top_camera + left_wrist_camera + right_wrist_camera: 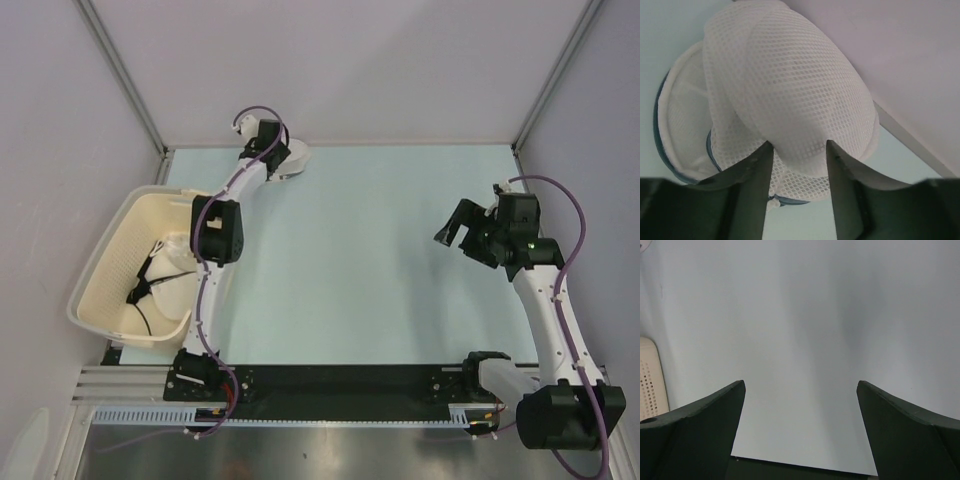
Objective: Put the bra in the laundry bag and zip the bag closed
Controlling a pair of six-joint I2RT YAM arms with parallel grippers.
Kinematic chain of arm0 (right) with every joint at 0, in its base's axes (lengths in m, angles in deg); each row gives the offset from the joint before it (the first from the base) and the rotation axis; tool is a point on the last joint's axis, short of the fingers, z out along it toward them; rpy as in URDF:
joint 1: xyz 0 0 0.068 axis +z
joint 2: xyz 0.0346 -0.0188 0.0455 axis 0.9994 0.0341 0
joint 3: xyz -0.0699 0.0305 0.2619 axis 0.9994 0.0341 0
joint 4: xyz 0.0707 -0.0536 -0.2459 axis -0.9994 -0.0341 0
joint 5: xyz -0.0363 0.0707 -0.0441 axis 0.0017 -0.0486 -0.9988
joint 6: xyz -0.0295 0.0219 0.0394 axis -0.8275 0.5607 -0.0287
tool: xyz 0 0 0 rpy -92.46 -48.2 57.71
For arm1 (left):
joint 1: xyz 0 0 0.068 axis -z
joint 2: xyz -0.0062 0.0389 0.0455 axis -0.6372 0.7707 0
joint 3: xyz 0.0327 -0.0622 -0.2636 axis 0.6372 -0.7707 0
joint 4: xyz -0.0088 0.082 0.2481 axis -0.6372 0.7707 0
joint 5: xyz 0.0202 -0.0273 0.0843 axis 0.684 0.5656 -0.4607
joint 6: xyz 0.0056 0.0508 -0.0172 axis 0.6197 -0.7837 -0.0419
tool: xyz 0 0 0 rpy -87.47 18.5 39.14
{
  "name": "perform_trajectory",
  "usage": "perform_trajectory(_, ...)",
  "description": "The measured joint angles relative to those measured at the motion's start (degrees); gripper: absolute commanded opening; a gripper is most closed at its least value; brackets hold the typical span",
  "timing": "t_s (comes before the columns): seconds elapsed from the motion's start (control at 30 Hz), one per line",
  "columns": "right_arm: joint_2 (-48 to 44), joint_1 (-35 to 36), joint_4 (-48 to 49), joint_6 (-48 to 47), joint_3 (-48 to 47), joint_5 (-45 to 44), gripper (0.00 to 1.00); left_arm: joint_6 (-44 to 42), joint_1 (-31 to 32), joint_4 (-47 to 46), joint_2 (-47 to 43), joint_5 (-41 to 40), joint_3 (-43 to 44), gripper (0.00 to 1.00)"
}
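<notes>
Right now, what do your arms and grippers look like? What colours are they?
The left arm and right arm are both white tubes joined by chunky black blocks. A purple cable loops along each one, and a tiny green light glows on the right arm. The left gripper and right gripper each have two dark, wedge-shaped fingers.

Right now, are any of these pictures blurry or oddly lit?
Left wrist view: laundry bag mesh crisp, left fingers dark and soft-edged. Right wrist view: right fingers underexposed, soft shadow bands across the table. Top view: evenly lit and sharp.
</notes>
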Motion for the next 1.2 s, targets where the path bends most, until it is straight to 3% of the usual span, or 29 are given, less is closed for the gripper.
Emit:
perform_trajectory(0.07,0.0,1.6,-0.1,-0.5,-0.7,-0.1,1.00,0.7,-0.7,-0.3,0.3,1.5,-0.3,0.19)
perform_trajectory(0.1,0.0,2.1,-0.1,-0.6,-0.9,-0.2,1.00,0.4,-1.0,-0.3,0.4,2.2,-0.4,0.04)
perform_trajectory(0.13,0.0,2.9,-0.1,-0.7,-1.1,-0.2,1.00,0.2,-1.2,-0.4,0.4,2.8,-0.4,0.00)
perform_trajectory(0.37,-0.2,5.5,-0.3,-0.5,-1.6,-0.9,1.00,-7.0,-1.5,-2.3,-3.7,7.0,-3.2,0.00)
perform_trajectory(0.5,-1.3,6.2,-0.2,-0.4,-1.7,-0.9,1.00,-13.7,0.8,-1.4,-15.3,11.3,-11.7,0.00)
perform_trajectory(0.67,-2.3,7.6,0.0,-0.2,-2.5,0.5,1.00,-19.1,6.9,-2.5,-36.0,19.2,-24.8,0.00)
perform_trajectory(0.9,1.3,9.1,4.7,3.2,-4.7,15.5,1.00,-20.7,10.3,-5.6,-61.0,35.4,-43.3,0.00)
perform_trajectory(1.07,4.4,11.2,12.0,5.7,-4.6,24.8,1.00,-19.5,9.7,-7.1,-69.8,46.6,-54.8,0.00)
perform_trajectory(1.2,5.4,14.3,24.7,10.1,-3.5,32.1,1.00,-16.5,11.2,-9.2,-74.7,54.4,-62.7,0.00)
